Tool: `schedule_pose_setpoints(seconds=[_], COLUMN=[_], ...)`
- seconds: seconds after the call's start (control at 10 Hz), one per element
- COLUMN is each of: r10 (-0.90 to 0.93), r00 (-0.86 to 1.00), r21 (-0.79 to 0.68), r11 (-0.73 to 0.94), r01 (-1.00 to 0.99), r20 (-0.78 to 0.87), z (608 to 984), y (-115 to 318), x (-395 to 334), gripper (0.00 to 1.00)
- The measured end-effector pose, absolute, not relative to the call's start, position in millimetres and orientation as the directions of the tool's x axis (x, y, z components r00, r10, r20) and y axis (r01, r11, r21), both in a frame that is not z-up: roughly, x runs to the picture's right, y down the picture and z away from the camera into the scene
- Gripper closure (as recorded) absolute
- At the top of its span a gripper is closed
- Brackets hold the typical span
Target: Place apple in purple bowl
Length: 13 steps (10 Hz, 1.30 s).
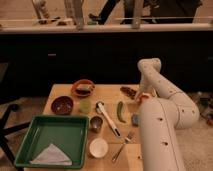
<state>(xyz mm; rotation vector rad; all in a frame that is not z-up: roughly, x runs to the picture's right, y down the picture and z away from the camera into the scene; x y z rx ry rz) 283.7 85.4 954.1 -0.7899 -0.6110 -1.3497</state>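
The apple (145,98), small and orange-red, sits on the wooden table (107,96) near its right edge. My gripper (141,95) reaches down from the white arm (152,80) and is right at the apple, partly covering it. The purple bowl (62,105), round and dark maroon, stands at the table's left side, far from the gripper, with nothing showing in it.
An orange-rimmed bowl (83,87) stands behind the purple bowl. A dark red-brown cluster (128,91) lies left of the apple. A green pod (120,111), a white-handled tool (107,117), a metal cup (96,123), a white cup (98,147), a fork (121,145) and a green tray (50,140) fill the middle and front.
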Motion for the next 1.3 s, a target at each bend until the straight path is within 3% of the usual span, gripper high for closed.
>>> schedule_pose_setpoints(seconds=[0.8, 1.3], r10=[-0.611, -0.672], r00=[0.142, 0.088], r21=[-0.155, -0.077], r11=[0.033, 0.046], r01=[0.987, 0.996], r20=[0.778, 0.735], z=[953.1, 934.3], y=[88.9, 80.2], x=[279.5, 275.5], gripper=[0.20, 0.20])
